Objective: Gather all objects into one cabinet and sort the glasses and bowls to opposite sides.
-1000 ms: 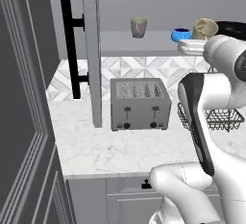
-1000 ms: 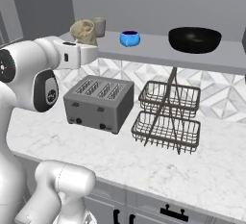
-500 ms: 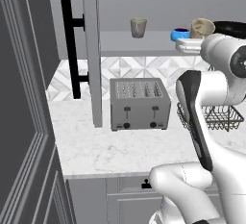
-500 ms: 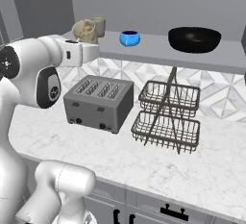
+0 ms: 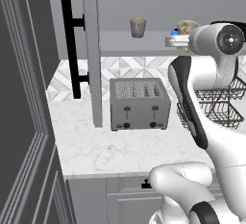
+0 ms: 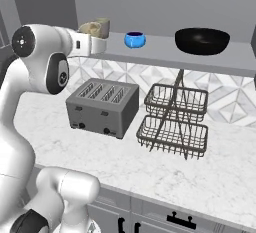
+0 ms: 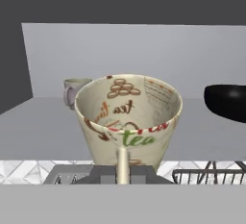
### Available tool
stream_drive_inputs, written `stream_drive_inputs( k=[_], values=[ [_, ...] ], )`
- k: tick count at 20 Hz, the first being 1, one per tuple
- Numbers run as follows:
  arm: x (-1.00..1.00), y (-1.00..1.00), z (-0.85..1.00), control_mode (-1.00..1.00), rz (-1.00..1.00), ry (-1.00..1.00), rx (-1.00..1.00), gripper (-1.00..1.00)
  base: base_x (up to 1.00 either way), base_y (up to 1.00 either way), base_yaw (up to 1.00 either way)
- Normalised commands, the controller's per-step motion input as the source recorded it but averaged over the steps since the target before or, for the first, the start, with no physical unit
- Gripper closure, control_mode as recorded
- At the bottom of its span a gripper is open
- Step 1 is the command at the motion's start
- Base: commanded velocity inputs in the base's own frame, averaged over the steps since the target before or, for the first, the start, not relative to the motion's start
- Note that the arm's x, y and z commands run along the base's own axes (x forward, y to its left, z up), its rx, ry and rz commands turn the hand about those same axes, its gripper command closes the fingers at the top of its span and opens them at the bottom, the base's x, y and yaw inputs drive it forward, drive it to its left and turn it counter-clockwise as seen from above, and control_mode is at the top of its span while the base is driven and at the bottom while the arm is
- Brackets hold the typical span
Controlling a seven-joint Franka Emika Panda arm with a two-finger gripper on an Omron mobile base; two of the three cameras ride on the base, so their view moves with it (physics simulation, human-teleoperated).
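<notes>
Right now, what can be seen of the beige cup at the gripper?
The beige cup is a pale, tapered mug printed with brown and green "tea" lettering and red marks, glossy like ceramic, empty inside. It stands upright in the shut gripper, held by the beige handle on its near wall. In the base views it is held at the shelf edge, right of the grey-brown cup and the blue bowl in the left view, left of both in the right view.

Even, soft rendered light; slight blur.
</notes>
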Motion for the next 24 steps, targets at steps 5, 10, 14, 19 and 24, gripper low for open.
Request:
stream_drive_inputs(
  k=[5,10,14,19,24],
  values=[
    [0.23,0.02,0.0,-1.0,0.06,0.08,0.0,1.0,0.0,0.0,0.0],
    [0.04,0.0,-0.03,-1.0,0.01,0.0,0.0,1.0,0.0,0.0,0.0],
    [0.16,0.01,-0.1,-1.0,0.0,0.0,0.0,1.0,0.0,0.0,0.0],
    [0.26,0.04,-0.18,-1.0,0.0,0.0,0.0,1.0,0.0,0.0,0.0],
    [0.41,0.11,-0.17,-1.0,0.0,0.0,0.0,1.0,0.0,0.0,0.0]
  ],
)
